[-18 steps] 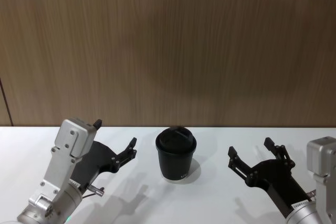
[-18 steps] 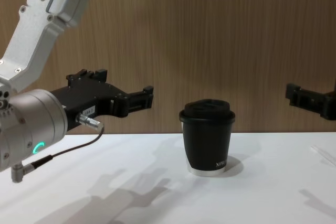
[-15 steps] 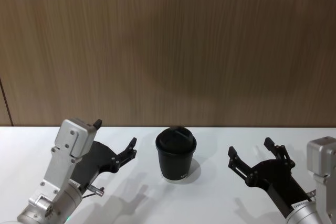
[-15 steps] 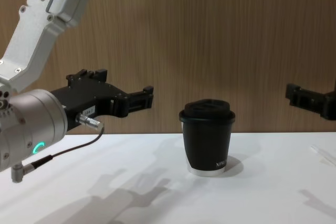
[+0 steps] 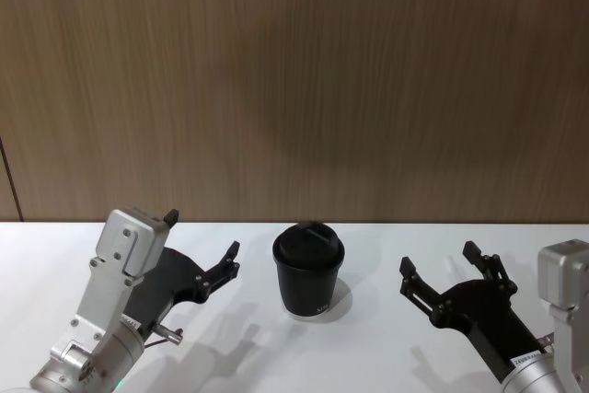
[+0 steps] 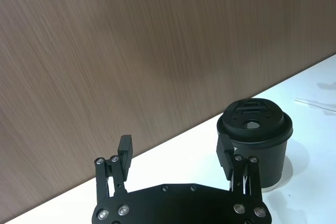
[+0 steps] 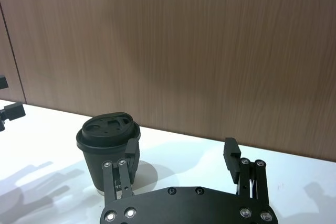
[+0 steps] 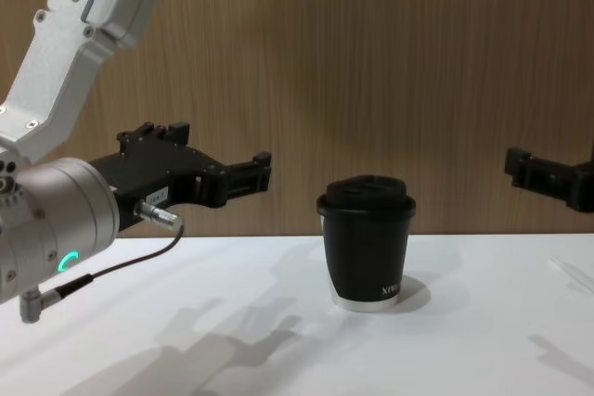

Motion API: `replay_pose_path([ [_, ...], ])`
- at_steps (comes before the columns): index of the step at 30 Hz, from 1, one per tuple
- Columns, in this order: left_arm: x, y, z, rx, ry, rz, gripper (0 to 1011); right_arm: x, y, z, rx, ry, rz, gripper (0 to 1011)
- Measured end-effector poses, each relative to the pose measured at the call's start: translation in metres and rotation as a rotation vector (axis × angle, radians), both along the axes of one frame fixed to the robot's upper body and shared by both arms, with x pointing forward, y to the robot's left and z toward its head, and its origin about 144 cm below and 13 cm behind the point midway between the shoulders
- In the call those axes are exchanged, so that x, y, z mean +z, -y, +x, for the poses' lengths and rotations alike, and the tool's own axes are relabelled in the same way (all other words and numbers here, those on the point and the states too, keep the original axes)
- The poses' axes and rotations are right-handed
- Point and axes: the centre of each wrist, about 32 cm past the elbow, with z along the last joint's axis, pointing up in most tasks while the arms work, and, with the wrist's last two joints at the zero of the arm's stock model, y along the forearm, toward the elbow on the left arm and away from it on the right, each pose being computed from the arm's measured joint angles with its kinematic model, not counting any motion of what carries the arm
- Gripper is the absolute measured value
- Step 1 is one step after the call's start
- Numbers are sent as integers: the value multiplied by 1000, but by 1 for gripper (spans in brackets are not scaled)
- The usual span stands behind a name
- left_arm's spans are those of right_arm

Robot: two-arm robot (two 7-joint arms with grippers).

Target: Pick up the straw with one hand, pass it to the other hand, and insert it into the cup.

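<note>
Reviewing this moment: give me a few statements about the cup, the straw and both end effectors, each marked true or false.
1. The thin white plastic straw lies on the white table, apart from the small black cup with a domed black lid. True.
2. The left end effector is shut on the straw. False: it is open and empty, beside the cup.
3. The right end effector is open. True.
4. The cup lies tipped on its side. False: it stands upright with its lid on.
</note>
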Motion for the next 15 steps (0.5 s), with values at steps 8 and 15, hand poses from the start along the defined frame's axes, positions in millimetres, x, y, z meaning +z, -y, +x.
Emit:
replay_pose_path([
  [8, 0, 0, 0, 0, 0, 0, 1003, 0, 0, 0, 0, 0, 0, 1001],
  [15, 0, 0, 0, 0, 0, 0, 1003, 0, 0, 0, 0, 0, 0, 1001],
])
